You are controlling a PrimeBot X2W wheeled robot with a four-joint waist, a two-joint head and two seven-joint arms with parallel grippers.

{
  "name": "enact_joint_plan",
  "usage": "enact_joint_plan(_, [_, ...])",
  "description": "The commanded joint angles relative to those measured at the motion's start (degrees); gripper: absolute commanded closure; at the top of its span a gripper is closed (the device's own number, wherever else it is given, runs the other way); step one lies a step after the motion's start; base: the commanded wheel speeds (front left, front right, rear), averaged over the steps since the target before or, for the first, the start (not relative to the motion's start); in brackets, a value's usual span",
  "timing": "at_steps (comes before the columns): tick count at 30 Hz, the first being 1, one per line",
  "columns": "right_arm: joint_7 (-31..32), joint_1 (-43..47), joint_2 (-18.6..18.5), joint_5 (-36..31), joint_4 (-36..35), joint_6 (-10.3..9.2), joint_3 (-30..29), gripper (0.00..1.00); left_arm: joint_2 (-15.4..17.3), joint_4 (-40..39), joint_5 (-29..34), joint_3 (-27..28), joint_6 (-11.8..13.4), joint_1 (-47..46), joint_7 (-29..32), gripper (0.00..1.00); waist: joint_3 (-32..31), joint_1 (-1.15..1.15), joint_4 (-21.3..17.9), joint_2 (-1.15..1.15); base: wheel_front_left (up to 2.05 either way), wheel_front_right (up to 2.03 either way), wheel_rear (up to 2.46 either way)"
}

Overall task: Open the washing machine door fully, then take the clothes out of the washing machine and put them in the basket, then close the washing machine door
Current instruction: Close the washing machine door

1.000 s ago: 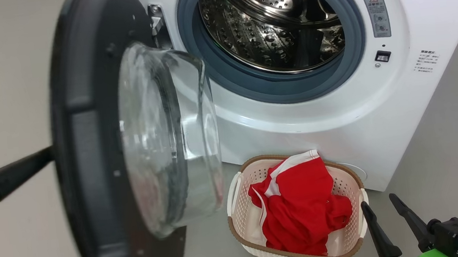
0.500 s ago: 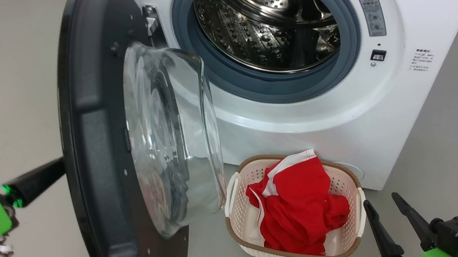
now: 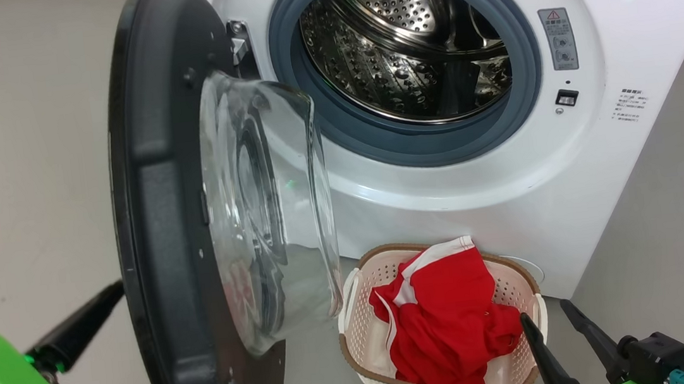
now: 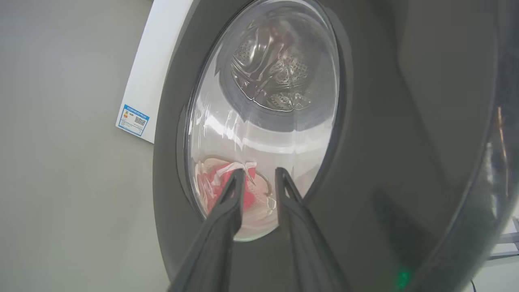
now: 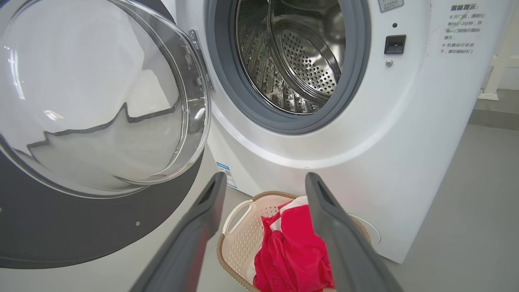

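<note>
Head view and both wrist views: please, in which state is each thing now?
washing machine door, open, hinged at the left.
washing machine drum, no clothes seen inside.
clothes, heaped in the basket.
basket, upright on the floor.
left end effector, slightly open, empty.
right end effector, open, empty.

Washing machine door (image 3: 162,236) swung out on the L, its glass bowl (image 3: 267,206) bulging twd the drum mouth (image 3: 392,66), walls off that side. Mouth open to front & R. Basket (image 3: 364,307) w/ clothes (image 3: 444,321) sits just below it; bare floor (image 3: 668,215) to basket's R.
</note>
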Motion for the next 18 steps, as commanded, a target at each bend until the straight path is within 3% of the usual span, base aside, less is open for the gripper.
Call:
enact_joint_plan(1, [-0.4, -1.4, -0.6, 0.0, -1.0, 0.36, 1.7, 0.00, 2.0, -1.2, -0.1, 2.3, -0.4, -0.5, -1.8, 0.58, -0.1, 0.00, 0.0, 0.00, 0.00, 0.00, 0.00])
enact_joint_plan(3, [-0.4, -1.7, -0.7, 0.2, -0.7, 0.36, 2.3, 0.00, 1.5, -0.8, -0.2, 2.0, -0.4, 1.3, -4.6, 0.53, -0.2, 0.00, 0.0, 0.00, 0.00, 0.00, 0.00])
enact_joint_plan(4, [-0.4, -1.9, -0.7, 0.3, -0.6, 0.36, 2.6, 0.00, 1.3, -0.6, -0.2, 1.6, -0.4, 2.1, -5.8, 0.42, -0.3, 0.00, -0.1, 0.00, 0.00, 0.00, 0.00])
enact_joint_plan(6, [-0.4, -2.1, -0.8, 0.5, -0.3, 0.36, 3.3, 0.00, 0.7, -0.1, -0.6, 1.2, -0.4, 3.9, -8.1, 0.37, -0.5, 0.00, -0.1, 0.00, 0.00, 0.00, 0.00])
enact_joint_plan(9, [-0.4, -2.4, -0.8, 0.7, 0.1, 0.36, 4.0, 0.00, 0.1, 0.7, -0.9, 0.5, -0.4, 6.5, -11.1, 0.08, -0.8, 0.00, -0.2, 0.00, 0.00, 0.00, 0.00])
enact_joint_plan(10, [-0.4, -2.4, -0.7, 0.8, 0.2, 0.36, 4.2, 0.00, -0.3, 1.0, -1.1, 0.5, -0.4, 7.2, -12.3, 0.03, -0.9, 0.00, -0.3, 0.00, 0.00, 0.00, 0.00])
enact_joint_plan(18, [-0.4, -3.3, -0.7, 1.4, 1.1, 0.36, 6.0, 0.00, -1.8, 4.1, -0.9, -1.1, -0.4, 12.3, -22.3, 0.00, -1.3, 0.00, -0.5, 0.00, 0.00, 0.00, 0.00])
